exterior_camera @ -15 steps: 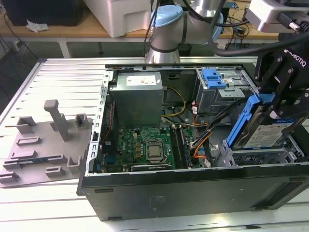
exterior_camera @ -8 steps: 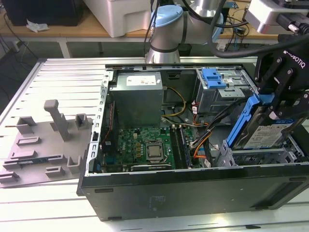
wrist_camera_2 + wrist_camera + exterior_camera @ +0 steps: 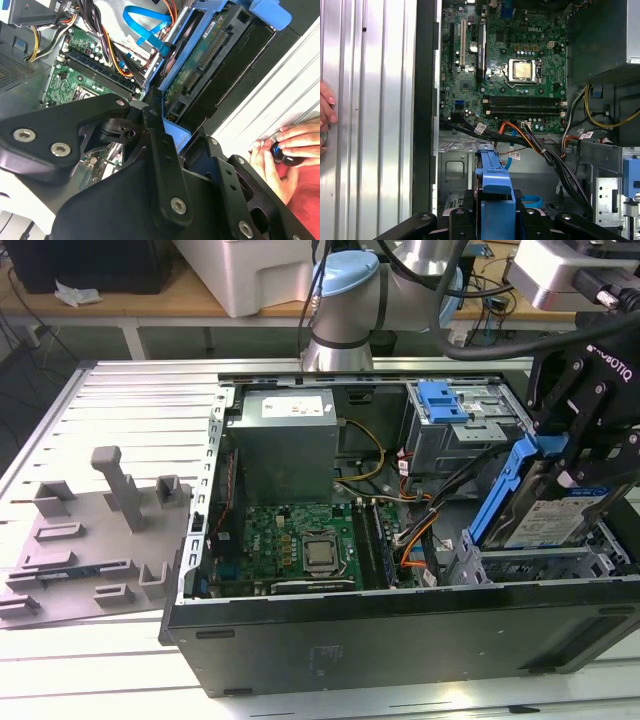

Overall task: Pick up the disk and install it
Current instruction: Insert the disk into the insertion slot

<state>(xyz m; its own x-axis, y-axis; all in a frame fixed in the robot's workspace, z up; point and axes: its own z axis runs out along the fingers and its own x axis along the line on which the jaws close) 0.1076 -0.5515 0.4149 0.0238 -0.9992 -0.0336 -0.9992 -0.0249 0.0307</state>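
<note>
Insertion step: the disk (image 3: 548, 515), clamped in the gripper (image 3: 572, 455), is held tilted over the drive bay (image 3: 560, 560) at 3 o'clock; rail alignment is judged necessary.

A slotted aluminium desk (image 3: 110, 400) spans this workshop scene under bright, even light. Its silver ribs glare palest toward six o'clock in the exterior view. Behind it, from ten to twelve o'clock, runs a wooden bench (image 3: 150, 306) carrying a dark box (image 3: 90, 265), a crumpled white scrap (image 3: 78, 293) and a white container (image 3: 250, 275). Loose cables (image 3: 490, 295) trail at one o'clock. The space beneath the bench top lies in shadow.
</note>
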